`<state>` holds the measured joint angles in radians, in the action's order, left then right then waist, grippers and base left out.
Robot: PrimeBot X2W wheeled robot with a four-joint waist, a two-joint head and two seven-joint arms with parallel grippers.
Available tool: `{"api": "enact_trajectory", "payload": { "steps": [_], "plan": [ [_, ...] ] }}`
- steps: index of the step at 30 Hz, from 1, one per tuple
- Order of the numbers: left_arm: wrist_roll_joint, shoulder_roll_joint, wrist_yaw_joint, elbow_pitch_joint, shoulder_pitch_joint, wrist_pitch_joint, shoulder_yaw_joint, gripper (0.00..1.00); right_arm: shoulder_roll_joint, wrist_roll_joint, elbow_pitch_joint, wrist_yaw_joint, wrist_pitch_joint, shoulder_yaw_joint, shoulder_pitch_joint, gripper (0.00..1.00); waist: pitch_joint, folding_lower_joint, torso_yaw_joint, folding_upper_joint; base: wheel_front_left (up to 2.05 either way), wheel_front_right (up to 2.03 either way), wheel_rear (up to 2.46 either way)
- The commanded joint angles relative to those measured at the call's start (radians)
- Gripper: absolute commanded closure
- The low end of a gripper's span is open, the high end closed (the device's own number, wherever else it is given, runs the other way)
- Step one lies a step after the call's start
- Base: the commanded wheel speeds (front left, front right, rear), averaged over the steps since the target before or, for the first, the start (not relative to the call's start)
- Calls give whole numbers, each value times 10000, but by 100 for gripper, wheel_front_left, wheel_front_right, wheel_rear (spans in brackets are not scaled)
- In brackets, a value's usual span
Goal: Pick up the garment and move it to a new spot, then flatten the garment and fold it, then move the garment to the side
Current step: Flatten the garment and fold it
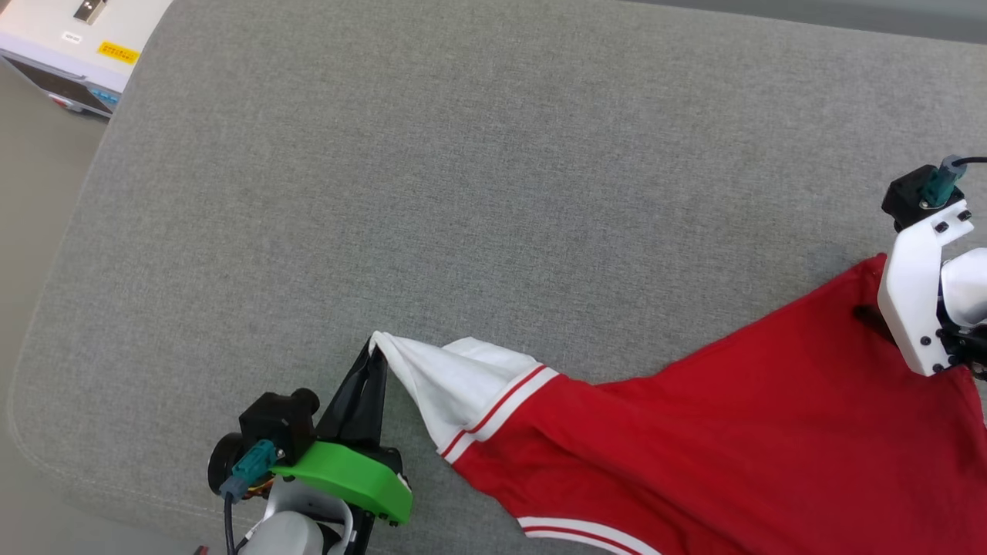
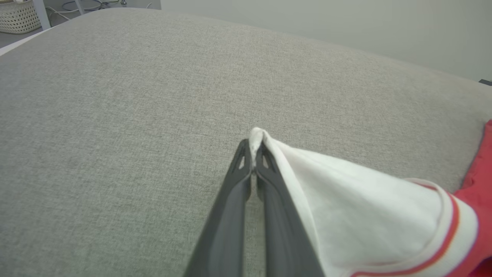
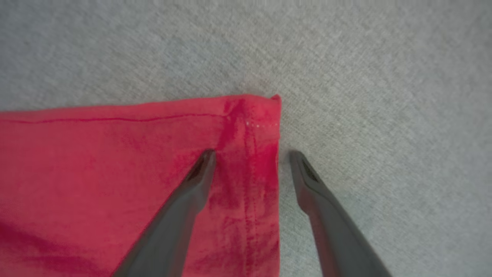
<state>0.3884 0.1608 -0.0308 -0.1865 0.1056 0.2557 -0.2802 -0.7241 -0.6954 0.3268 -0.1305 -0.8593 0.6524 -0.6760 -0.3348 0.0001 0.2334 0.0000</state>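
Head view, 7 o'clock: left gripper (image 1: 375,348), fingers pinched tight on the tip of the white sleeve, cloth drawn to a peak there. In the left wrist view a nub of white pokes past the tips.

5 o'clock: the garment (image 1: 732,439), red body spread on the grey cushion (image 1: 463,193), running up toward 3 o'clock. Striped trim at the sleeve seam and lower edge.

3 o'clock: right gripper (image 3: 251,156), fingers well apart, straddling the red hem corner, one over cloth, one over the cushion. Gripping nothing. Contact with the fabric: cannot tell.

11 o'clock, beyond the cushion edge: white box (image 1: 69,46) with a yellow label.
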Motion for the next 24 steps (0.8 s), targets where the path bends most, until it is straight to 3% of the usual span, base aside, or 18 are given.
{"api": "enact_trajectory", "payload": {
  "steps": [1, 5, 6, 7, 8, 16, 24],
  "plan": [
    [-113, -55, -56, -33, 191, 59, 71, 100, 168, -62, 311, -2, 75, 451, 100, 0, -71, -1, 39, 0, 0, 0, 0],
    [-198, -126, -134, -100, 213, 59, 183, 100, 191, -413, 874, -2, 313, 1230, 156, 0, -53, -1, -26, 0, 0, 0, 0],
    [-212, -133, -144, -112, 205, 59, 218, 100, 188, -499, 949, -2, 383, 1338, 120, 33, -30, -1, -59, 0, 0, 0, 0],
    [-231, -139, -158, -126, 190, 60, 258, 100, 180, -600, 1036, -2, 516, 1417, 59, 77, -4, -1, -96, 0, 0, 0, 0],
    [-246, -143, -169, -141, 173, 60, 289, 100, 173, -673, 1091, -2, 636, 1474, 1, 100, 35, -1, -129, 0, 0, 0, 0],
    [-453, -20, -300, -265, -46, 60, 456, 100, 27, -1001, 1142, -2, 2536, 1648, -560, 100, 727, -1, -509, 0, 0, 0, 0],
    [-604, 412, -316, 52, -27, 14, 600, 100, -67, -1108, 831, -2, 4894, 1178, -410, 100, 1756, -1, -931, 0, 0, 0, 0]
  ]
}}
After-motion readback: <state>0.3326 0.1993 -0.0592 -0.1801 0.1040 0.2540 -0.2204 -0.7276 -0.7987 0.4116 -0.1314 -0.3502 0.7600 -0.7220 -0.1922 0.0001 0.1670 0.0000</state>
